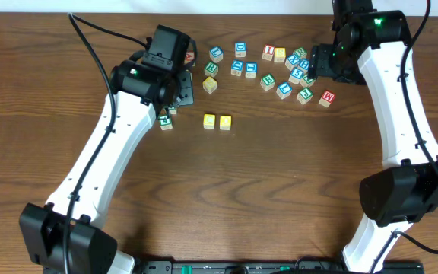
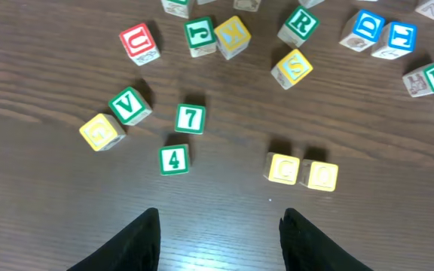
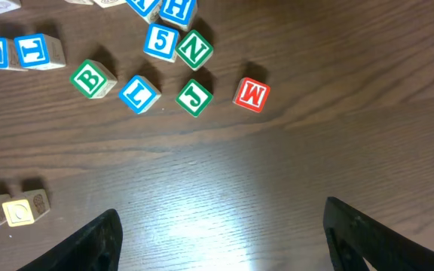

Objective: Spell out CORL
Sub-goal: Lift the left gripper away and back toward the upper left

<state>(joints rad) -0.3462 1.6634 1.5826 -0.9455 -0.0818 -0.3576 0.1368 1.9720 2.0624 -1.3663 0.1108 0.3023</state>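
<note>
Two yellow blocks (image 1: 209,120) (image 1: 225,121) sit side by side in mid-table; in the left wrist view they are pale yellow (image 2: 282,168) (image 2: 320,175), with faint letters I cannot read for sure. A green R block (image 2: 300,24) lies beyond them, also in the overhead view (image 1: 211,68). A blue block that looks like L (image 3: 139,93) lies among the right-hand cluster. My left gripper (image 2: 219,226) (image 1: 179,90) is open and empty, above bare wood short of the yellow pair. My right gripper (image 3: 221,218) (image 1: 315,62) is open and empty near the right cluster.
Several other blocks are scattered along the back: red U (image 2: 139,41), green V (image 2: 129,105), green 7 (image 2: 191,118), green 4 (image 2: 174,159), green B (image 3: 93,78), green J (image 3: 194,97), red M (image 3: 251,94), green N (image 3: 194,49).
</note>
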